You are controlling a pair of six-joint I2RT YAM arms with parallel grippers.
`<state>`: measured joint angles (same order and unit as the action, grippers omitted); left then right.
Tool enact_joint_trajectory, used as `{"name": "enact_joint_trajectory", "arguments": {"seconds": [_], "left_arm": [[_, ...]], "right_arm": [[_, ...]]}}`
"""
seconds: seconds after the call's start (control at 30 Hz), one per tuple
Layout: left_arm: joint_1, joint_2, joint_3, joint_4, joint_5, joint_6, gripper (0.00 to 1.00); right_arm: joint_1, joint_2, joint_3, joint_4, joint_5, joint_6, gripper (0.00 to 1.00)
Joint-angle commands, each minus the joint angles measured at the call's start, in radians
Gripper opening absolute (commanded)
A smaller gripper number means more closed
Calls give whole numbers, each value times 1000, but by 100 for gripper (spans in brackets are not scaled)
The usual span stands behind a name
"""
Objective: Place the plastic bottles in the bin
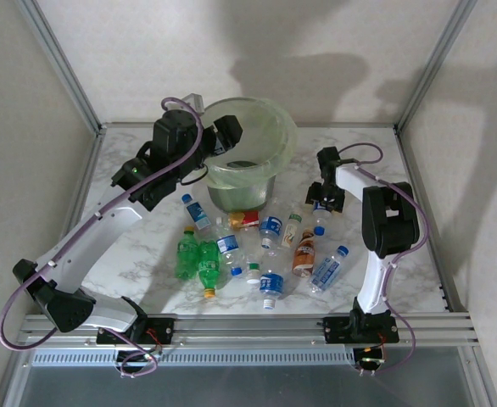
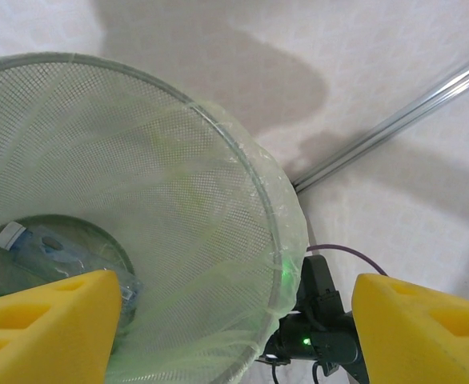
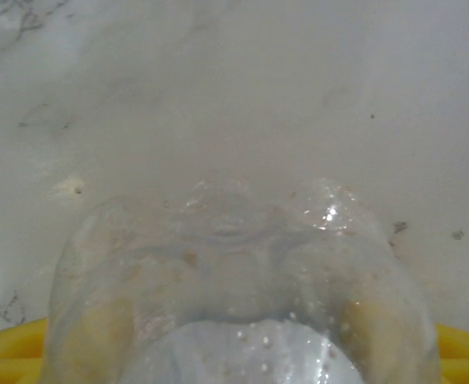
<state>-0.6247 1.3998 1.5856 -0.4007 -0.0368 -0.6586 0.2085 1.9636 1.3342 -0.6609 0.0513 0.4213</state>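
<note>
The bin (image 1: 276, 125) stands at the back centre of the table, its pale green liner folded over the rim (image 2: 233, 152). One clear bottle (image 2: 50, 254) lies at its bottom. My left gripper (image 1: 223, 136) hovers over the bin's left rim, open (image 2: 238, 320), with nothing between its yellow fingers. Several plastic bottles lie in front of the bin: green ones (image 1: 189, 254), a brown-orange one (image 1: 304, 253), a red-labelled one (image 1: 244, 219), and clear blue-labelled ones (image 1: 329, 270). My right gripper (image 1: 321, 210) is down at the table, its pads (image 3: 2, 356) against a clear bottle (image 3: 242, 272).
The marble table top (image 1: 147, 246) ends at a metal rail (image 1: 248, 322) along the near edge. Aluminium frame posts (image 1: 62, 64) rise at the back corners. The right arm's upper link (image 1: 384, 220) stands just right of the bottle cluster.
</note>
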Motion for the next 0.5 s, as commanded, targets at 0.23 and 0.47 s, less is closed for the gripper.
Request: {"name": "enact_joint_trajectory", "arguments": {"seconds": [0.23, 0.47], "left_arm": [[18, -3, 17, -1, 21, 7, 77], [26, -20, 40, -17, 7, 23, 77]], "right_arm": [[-14, -143, -25, 34, 25, 34, 57], [-13, -327, 12, -8, -2, 71, 54]]}}
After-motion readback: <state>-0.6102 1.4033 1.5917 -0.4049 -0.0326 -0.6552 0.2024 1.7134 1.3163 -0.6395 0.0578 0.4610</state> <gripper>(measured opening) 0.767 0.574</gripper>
